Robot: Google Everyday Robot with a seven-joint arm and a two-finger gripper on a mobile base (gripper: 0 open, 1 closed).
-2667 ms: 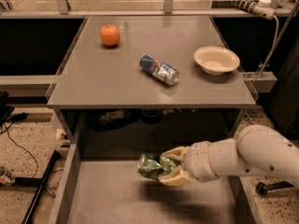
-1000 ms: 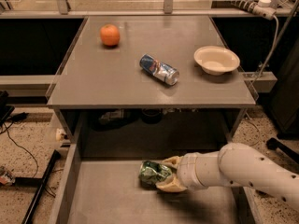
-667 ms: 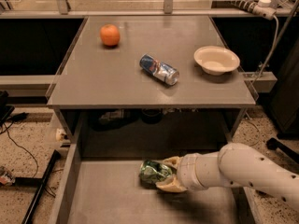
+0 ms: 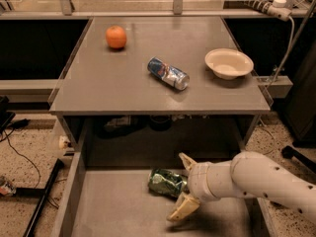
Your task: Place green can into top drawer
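Observation:
The green can (image 4: pixel 166 182) is small, shiny and dented. It lies on its side on the flat bottom of the open grey top drawer (image 4: pixel 113 211), below the table's front edge. My gripper (image 4: pixel 181 187) is inside the drawer right of the can, on a white arm that comes in from the right. Its two cream fingers (image 4: pixel 180 209) are spread wide apart, one behind the can and one in front of it. The can rests on the drawer floor, free of the fingers.
On the grey table top (image 4: pixel 98 88) lie an orange (image 4: pixel 116 37), a blue-and-silver can (image 4: pixel 168 73) on its side and a cream bowl (image 4: pixel 228 63). A white power strip (image 4: pixel 261 4) sits at the back right. Cables run over the floor at left.
The gripper has opened and let go of the green can, which now lies on the drawer floor. The arm has moved down a little.

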